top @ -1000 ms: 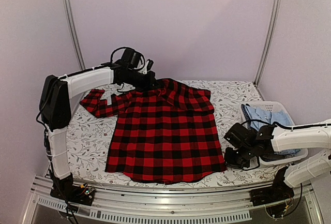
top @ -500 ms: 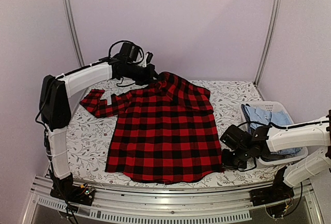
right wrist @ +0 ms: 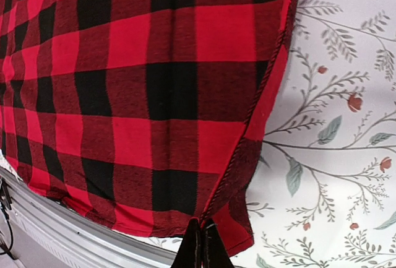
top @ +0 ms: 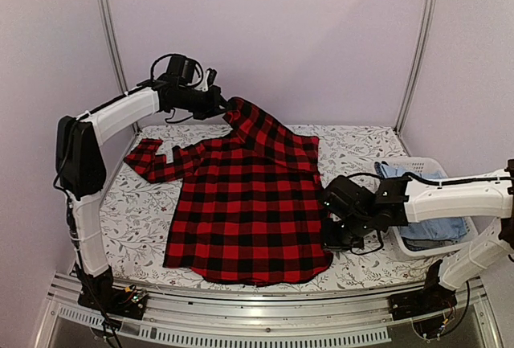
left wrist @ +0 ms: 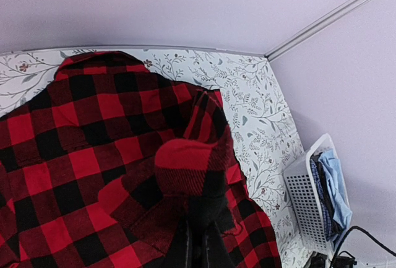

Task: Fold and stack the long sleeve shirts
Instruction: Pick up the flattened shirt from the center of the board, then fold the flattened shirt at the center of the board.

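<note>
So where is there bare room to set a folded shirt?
Bare tablecloth at the far right, between the checked shirt and the basket; also left of the shirt, below its sleeve. Centre and near right are crowded.

Cannot see the left gripper (top: 220,108) fingertips from above: buried in the raised sleeve end of the red-and-black shirt (top: 253,203). In the left wrist view, only dark finger stubs wrapped in bunched cloth, cut off by the bottom edge. In the right wrist view, just two dark tips of the right gripper (right wrist: 200,244), pressed together on the hem corner, likewise cut off below; from above, lost under the wrist. Cannot name the blue cloth bunched in the basket (top: 430,161), partly behind the right arm.
</note>
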Robot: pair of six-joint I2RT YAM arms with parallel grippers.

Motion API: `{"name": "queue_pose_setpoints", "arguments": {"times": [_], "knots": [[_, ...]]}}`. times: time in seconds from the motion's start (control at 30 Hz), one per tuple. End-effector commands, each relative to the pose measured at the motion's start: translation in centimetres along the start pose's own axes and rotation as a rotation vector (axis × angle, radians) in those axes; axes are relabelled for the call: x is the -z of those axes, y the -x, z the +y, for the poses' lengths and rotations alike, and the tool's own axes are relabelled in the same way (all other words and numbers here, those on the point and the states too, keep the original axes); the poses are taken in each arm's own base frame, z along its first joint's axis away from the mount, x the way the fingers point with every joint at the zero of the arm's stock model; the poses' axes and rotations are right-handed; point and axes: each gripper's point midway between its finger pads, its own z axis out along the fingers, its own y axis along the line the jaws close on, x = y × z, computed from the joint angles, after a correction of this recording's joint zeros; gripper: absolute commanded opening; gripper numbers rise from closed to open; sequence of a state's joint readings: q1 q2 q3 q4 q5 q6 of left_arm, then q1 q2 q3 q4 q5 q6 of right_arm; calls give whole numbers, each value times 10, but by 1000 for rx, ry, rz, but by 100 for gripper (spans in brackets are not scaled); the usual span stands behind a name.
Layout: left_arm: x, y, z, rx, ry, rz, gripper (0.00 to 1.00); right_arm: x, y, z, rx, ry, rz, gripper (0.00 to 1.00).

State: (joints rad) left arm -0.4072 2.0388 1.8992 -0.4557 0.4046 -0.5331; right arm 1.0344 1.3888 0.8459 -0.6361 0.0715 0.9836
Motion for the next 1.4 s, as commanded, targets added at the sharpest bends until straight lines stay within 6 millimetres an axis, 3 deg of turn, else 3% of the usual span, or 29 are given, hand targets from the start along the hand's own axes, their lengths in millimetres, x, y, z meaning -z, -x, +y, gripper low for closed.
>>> {"name": "queue_pose_setpoints", "arguments": {"times": [0.0,0.37,0.63,1.0,1.13,1.37], "knots": [[23,16,10,-11,10,-22,0,-1,-3,34,98,62,36,0],[53,31,52,23,74,-72,0,-23,-12,83,186,189,132,0],[76,39,75,45,111,-107,0,-44,-20,101,215,222,195,0],[95,37,100,70,159,-127,0,-51,-31,121,250,266,248,0],[102,38,104,74,167,-138,0,-50,-30,127,257,280,249,0],[126,56,92,50,170,-198,0,-52,-31,126,260,277,248,0]]}}
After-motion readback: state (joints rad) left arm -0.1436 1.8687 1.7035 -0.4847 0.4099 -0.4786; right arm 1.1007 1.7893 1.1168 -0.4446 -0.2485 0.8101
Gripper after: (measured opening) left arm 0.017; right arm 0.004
